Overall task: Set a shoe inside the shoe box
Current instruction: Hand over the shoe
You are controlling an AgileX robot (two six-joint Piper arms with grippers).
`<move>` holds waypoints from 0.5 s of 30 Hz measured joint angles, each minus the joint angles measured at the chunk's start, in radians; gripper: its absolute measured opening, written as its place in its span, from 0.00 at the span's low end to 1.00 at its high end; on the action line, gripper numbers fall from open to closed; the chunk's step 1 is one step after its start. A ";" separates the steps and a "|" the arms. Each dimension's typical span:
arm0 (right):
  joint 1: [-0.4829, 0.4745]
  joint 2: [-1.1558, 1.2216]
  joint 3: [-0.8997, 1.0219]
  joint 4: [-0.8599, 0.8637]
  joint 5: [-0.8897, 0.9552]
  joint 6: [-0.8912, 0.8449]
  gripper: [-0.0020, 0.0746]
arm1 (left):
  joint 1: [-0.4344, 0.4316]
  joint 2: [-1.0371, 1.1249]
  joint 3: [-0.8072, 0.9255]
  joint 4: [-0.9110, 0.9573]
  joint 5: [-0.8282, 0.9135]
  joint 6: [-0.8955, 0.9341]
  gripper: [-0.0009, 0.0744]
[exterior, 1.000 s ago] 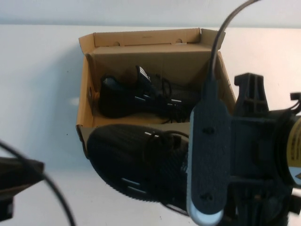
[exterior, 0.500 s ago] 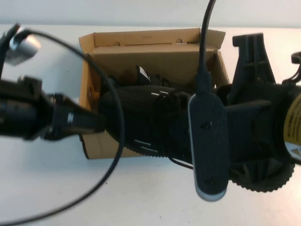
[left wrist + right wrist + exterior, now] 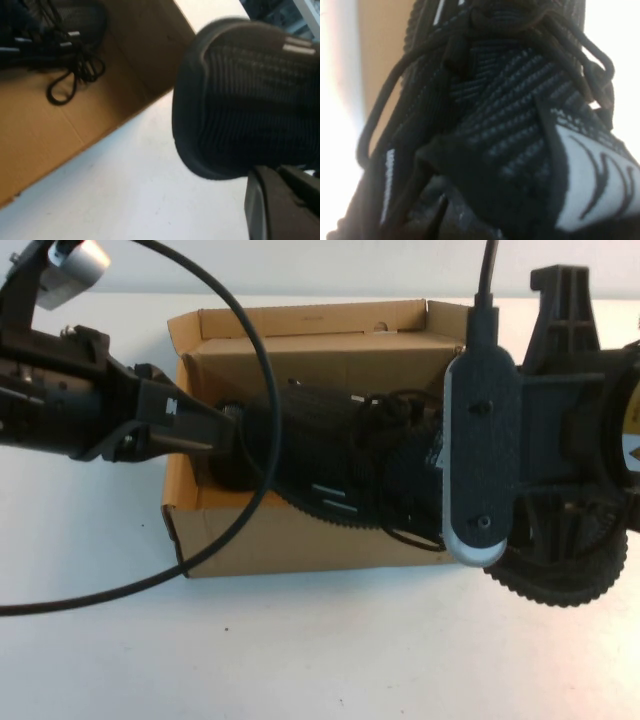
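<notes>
High view: black knit sneaker is held lengthwise over the open brown cardboard shoe box, centre of frame, toe toward the left, above the box cavity rather than resting in it. Left gripper comes in from the upper left with jaws pressed together at the toe end; whether it pinches the toe or only touches it, cannot tell. Right gripper sits at frame right, hidden behind its wrist camera housing, jaws closed on the sneaker's tongue end.

Right wrist view: ribbed upper, loose laces and white tongue label fill the frame.

Left wrist view: rounded toe hangs beside the box wall; a second black sneaker already lies inside.

Handling judgement: light, soft knit upper that collapses under a pinch; sole is the stiff part. Better holds are likely heel collar or tongue base, plus toe rim. Dangling laces may snag the box edge.
</notes>
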 joint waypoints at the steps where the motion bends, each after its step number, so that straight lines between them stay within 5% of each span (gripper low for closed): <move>1: -0.015 0.004 0.000 0.041 0.000 -0.041 0.02 | 0.000 0.000 0.000 0.005 -0.014 0.002 0.04; 4: -0.035 0.013 0.000 0.142 0.005 -0.126 0.02 | 0.000 0.000 -0.002 0.028 -0.047 -0.017 0.19; 10: -0.036 0.017 0.000 0.223 0.007 -0.175 0.02 | 0.000 0.031 -0.002 0.064 -0.026 -0.110 0.74; 15: -0.036 0.017 0.000 0.225 0.007 -0.176 0.02 | 0.000 0.083 -0.002 0.070 0.012 -0.112 0.86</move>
